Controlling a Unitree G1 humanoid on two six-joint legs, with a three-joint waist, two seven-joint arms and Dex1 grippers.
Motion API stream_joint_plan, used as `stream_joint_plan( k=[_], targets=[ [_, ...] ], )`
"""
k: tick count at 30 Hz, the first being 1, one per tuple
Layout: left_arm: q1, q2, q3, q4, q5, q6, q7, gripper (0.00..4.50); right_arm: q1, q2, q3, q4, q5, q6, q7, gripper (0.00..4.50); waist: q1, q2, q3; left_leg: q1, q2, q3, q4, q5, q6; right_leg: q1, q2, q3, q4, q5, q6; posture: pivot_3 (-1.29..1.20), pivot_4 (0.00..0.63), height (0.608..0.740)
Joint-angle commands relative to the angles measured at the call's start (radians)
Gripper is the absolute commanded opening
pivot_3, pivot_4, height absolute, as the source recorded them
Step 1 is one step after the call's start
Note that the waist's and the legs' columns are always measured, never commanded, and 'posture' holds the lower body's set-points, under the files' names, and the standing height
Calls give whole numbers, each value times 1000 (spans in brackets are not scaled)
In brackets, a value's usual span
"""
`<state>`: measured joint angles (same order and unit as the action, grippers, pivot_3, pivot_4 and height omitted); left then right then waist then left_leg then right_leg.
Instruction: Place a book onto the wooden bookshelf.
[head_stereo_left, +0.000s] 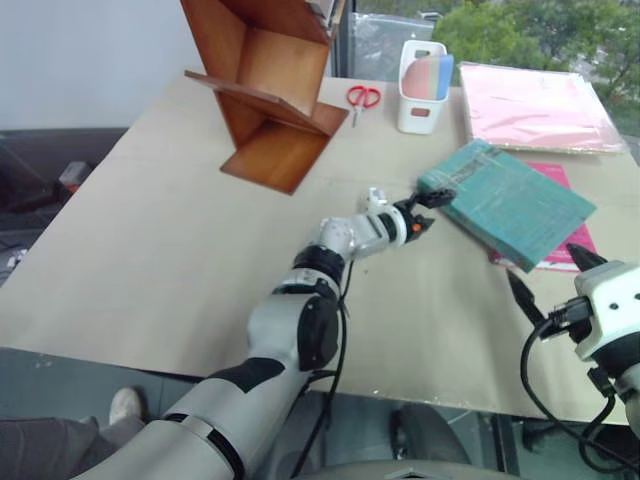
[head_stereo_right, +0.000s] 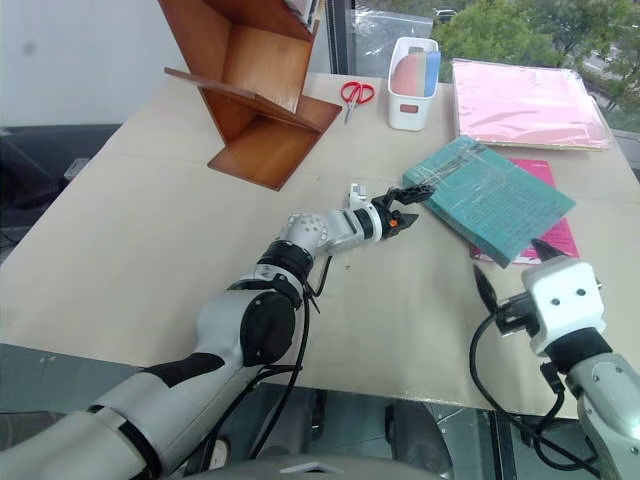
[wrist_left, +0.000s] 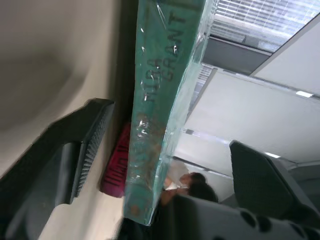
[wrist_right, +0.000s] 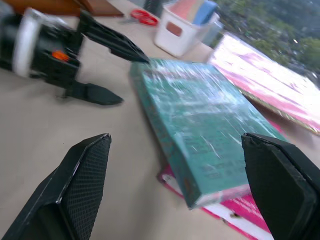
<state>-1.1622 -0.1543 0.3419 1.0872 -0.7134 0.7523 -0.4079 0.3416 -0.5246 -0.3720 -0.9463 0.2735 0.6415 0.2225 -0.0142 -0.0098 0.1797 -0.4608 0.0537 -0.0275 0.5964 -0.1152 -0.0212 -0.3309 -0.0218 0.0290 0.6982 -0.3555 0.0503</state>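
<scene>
Left eye view gives you the count: one teal-green book (head_stereo_left: 508, 203), one magenta-pink book (head_stereo_left: 562, 243) under it, one pale-pink folder (head_stereo_left: 540, 106), one white bin (head_stereo_left: 420, 87), one pair of red-handled scissors (head_stereo_left: 362, 97) and one wooden bookshelf (head_stereo_left: 268, 86), all on the table (head_stereo_left: 150, 250).

The teal-green book lies flat near the table's right side, resting partly on the magenta-pink book, well apart from the bookshelf at the far left-centre. The folder sits beyond it, the bin between folder and scissors.

Your left gripper (head_stereo_left: 425, 211) is at the book's near-left corner with its two fingers spread; one finger reaches over the top edge of the cover and the other sits lower by the table. In the left wrist view the book's spine stands between the two fingers, though you can't quite tell whether either pad touches it.

Your right gripper (wrist_right: 180, 165) hangs near the book's near-right end, fingers spread wide, holding nothing.
</scene>
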Motion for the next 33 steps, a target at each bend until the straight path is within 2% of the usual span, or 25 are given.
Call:
stream_joint_plan(
  k=[1, 2, 4, 7, 9, 10, 15, 16, 17, 22, 28, 33],
  targets=[
    [85, -19, -197, -279, 87, -12, -247, 4500, -133, 4, -67, 69, 5, 147, -74, 4276, -2, 1, 0, 0, 0, 0, 0, 0, 0, 0, -1, 0, 0, 0, 0, 0, 150, 740],
    [140, 32, -268, -398, 112, -33, -322, 4500, -189, -6, -78, 107, 14, 180, -77, 3881, -2, 2, -1, 0, 0, 1, -1, 2, -3, 0, -1, 1, 0, 0, 0, 0, 150, 740],
    [239, 118, -354, -611, 134, -61, -430, 4500, -281, -33, -93, 181, 18, 231, -73, 3395, -3, 5, -3, 2, 0, 3, -3, 3, -5, 0, -1, 3, 0, 0, -1, 0, 150, 740],
    [382, 321, -426, -933, 150, -134, -628, 4500, -472, -99, -83, 406, -27, 300, -102, 2018, -21, 6, -3, 4, 1, 5, -8, 4, -7, -1, 0, 6, 0, 0, -2, 0, 150, 740],
    [452, 437, -452, -1063, 180, -221, -722, 4500, -581, -132, -61, 524, -26, 333, -92, 1227, -22, 6, -3, 8, 1, 7, -16, 6, -9, -2, 0, 9, -1, 0, -2, 0, 150, 740],
    [479, 481, -454, -1108, 195, -267, -750, 4500, -634, -143, -47, 575, -28, 370, -95, 690, -20, 7, -3, 8, 1, 8, -17, 6, -9, -2, 0, 10, 0, 0, -3, 0, 150, 740],
    [573, 644, -393, -1253, 177, -363, -841, 4500, -883, -194, 38, 872, -72, 418, -86, 690, 0, 6, -3, 8, 0, 13, -16, 2, -2, -2, -2, 13, -2, 0, -3, 0, 150, 740],
    [590, 674, -383, -1272, 174, -378, -865, 4500, -917, -193, 43, 926, -70, 406, -79, 242, 2, 6, -3, 8, 0, 14, -16, 1, -2, -2, -3, 13, -2, 0, -3, 0, 150, 740],
    [608, 704, -370, -1296, 167, -389, -883, 4500, -945, -194, 48, 985, -72, 389, -72, 29, 3, 6, -3, 8, 0, 14, -16, 1, -1, -3, -3, 13, -2, 0, -3, 0, 150, 740],
    [647, 830, -281, -1383, 80, -343, -908, 4500, -1075, -210, 45, 1248, -110, 295, -92, 29, 1, 5, -2, 6, 1, 15, -16, 1, -1, -6, -2, 14, -2, 0, -3, 0, 150, 740],
    [681, 852, -255, -1442, 53, -321, -838, 4500, -1112, -233, 13, 1334, -119, 222, -104, 29, -1, 5, -2, 4, 1, 17, -16, 0, 0, -8, -2, 16, -2, 0, -3, 0, 150, 740],
    [691, 833, -274, -1469, 49, -315, -791, 4500, -1167, -220, -22, 1421, -89, 255, -110, 29, -4, 5, -2, 4, 2, 18, -16, 0, 0, -9, -2, 17, -2, 0, -3, 0, 150, 740]
  ],
)
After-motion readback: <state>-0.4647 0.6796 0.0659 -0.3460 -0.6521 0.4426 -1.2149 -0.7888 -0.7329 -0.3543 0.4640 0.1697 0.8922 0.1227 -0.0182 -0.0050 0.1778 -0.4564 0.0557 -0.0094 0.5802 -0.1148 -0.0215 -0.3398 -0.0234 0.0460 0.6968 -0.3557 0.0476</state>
